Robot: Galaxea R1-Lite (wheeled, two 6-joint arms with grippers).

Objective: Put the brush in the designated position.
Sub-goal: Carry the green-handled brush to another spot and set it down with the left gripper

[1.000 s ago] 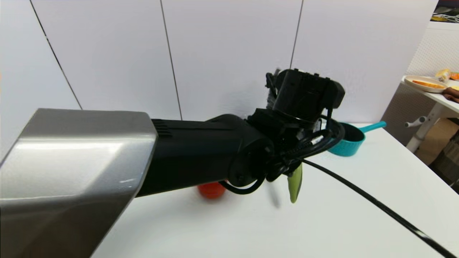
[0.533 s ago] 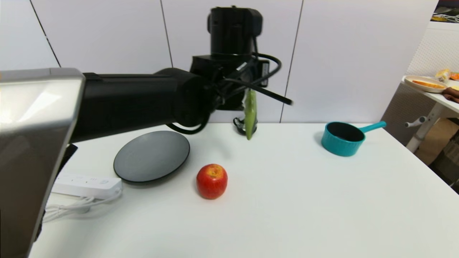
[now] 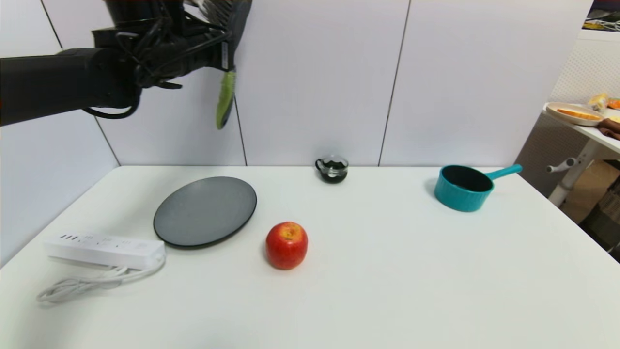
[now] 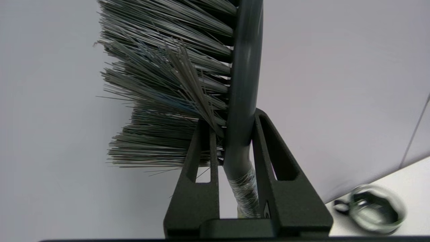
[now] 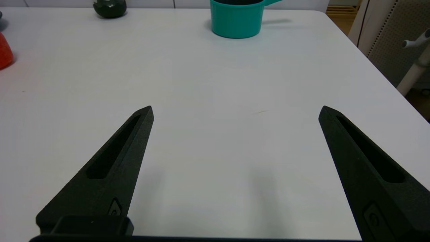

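Your left arm [image 3: 58, 87] is a matte black cylinder with looped black cables [image 3: 145, 34] bunched at its wrist. Both grippers carry long, black, wedge-shaped fingers [image 5: 111, 168], each with a slotted cutout along it.

A wall of large pale grey-white panels [image 3: 315, 82], split by thin dark vertical seams, stood directly behind the white surface [image 3: 411, 271] and met its far edge. Soft, even light fell across the surface, leaving only faint shadows. To the right, beyond the surface's corner, a second white side table [image 3: 593, 133] on a white metal leg carried a shallow plate of orange food [image 3: 574, 113], in front of a perforated white panel [image 3: 588, 68], with brown cardboard [image 3: 588, 186] lower down near the floor.
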